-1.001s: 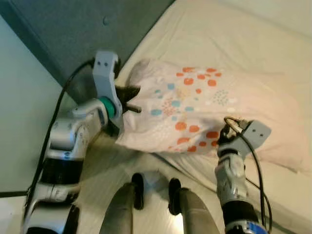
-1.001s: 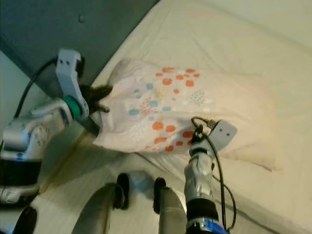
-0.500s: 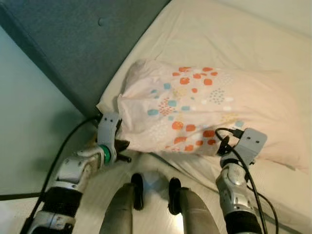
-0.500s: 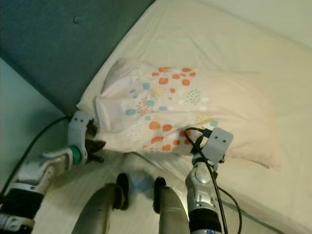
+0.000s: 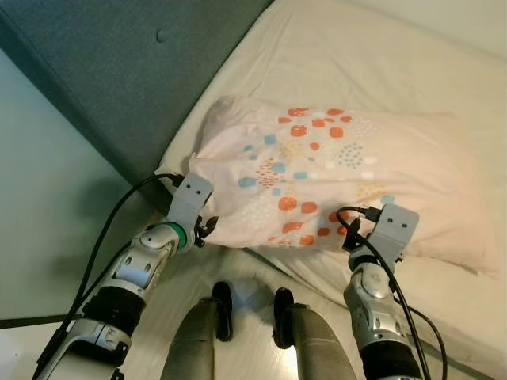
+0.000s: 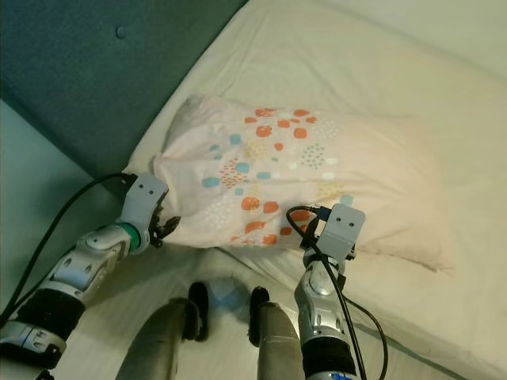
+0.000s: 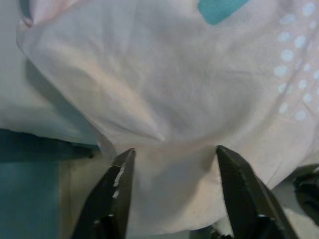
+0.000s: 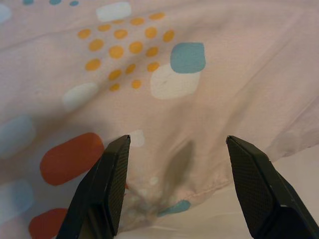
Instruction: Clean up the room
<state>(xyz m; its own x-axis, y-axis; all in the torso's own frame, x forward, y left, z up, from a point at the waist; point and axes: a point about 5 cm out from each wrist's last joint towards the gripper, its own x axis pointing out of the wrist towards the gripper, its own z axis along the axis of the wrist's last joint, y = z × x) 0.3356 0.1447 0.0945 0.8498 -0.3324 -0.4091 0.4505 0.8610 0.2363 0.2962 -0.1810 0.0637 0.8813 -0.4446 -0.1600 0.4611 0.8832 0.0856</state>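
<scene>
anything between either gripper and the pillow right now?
Nothing visible. The left gripper is open at the pillow's corner near the blue headboard, fabric right between its fingers. The right gripper is open at the pillow's near edge, over the cream bedsheet.

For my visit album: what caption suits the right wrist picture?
Open right gripper poised at the near edge of a spotted pillow.

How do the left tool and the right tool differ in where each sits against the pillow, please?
The left tool sits at the pillow's corner nearest the teal headboard, over plain cloth; the right tool sits along its near edge, over orange and blue spots. Both are open, fingers straddling the pillow's edge.
</scene>
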